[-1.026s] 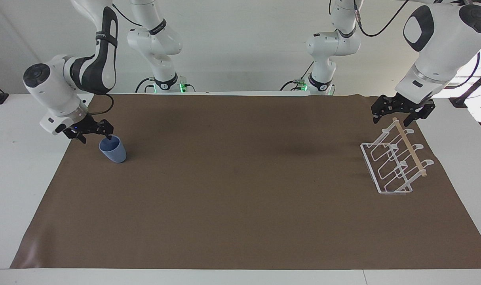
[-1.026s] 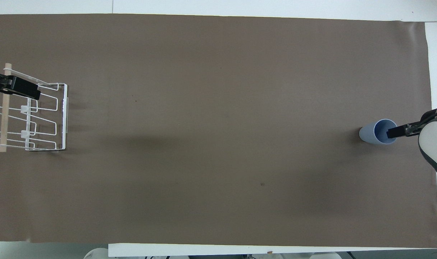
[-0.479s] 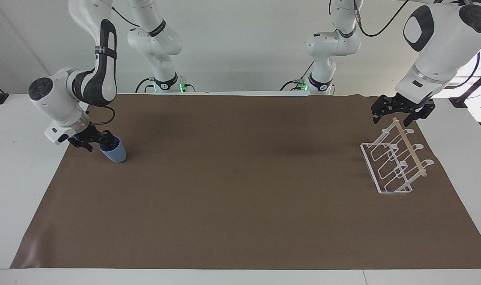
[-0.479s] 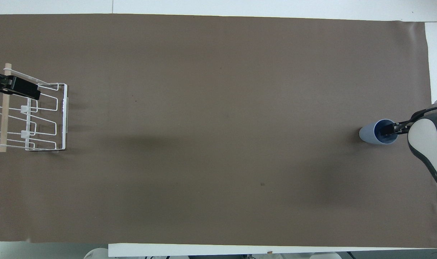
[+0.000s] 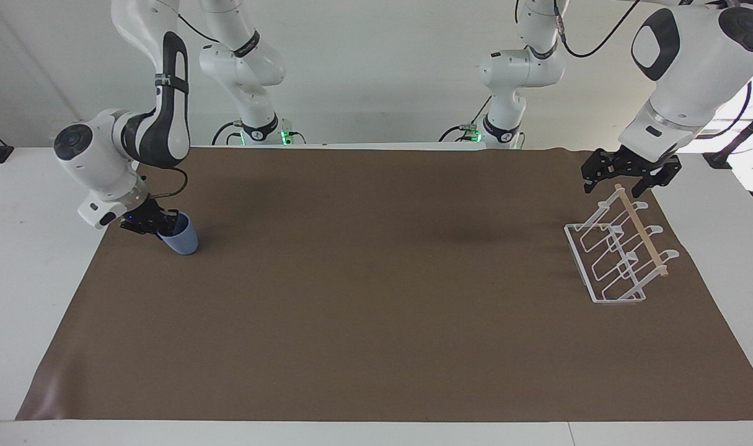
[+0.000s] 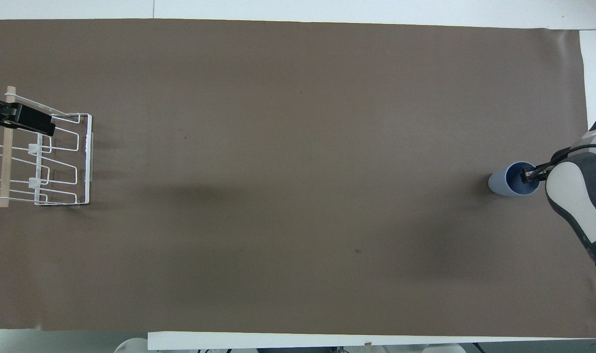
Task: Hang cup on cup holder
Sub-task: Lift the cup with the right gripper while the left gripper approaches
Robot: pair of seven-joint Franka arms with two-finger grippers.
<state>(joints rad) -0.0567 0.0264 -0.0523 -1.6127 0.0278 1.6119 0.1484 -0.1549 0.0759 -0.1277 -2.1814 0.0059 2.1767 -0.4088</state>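
Observation:
The light-blue cup (image 5: 183, 239) stands upright on the brown mat at the right arm's end of the table, its mouth facing up. It also shows in the overhead view (image 6: 498, 184). My right gripper (image 5: 159, 223) is low at the cup's rim and its tip reaches into the mouth (image 6: 528, 175). The white wire cup holder (image 5: 605, 263) with its wooden dowel (image 5: 642, 232) stands at the left arm's end (image 6: 62, 166). My left gripper (image 5: 621, 178) hangs open just above the dowel's end nearest the robots (image 6: 18, 120), holding nothing.
The brown mat (image 5: 376, 279) covers most of the white table (image 5: 29, 248). Nothing else lies on it between the cup and the cup holder.
My right gripper has dropped at the cup's rim, its tip now inside the mouth. The cup has shifted slightly. The left arm has not moved.

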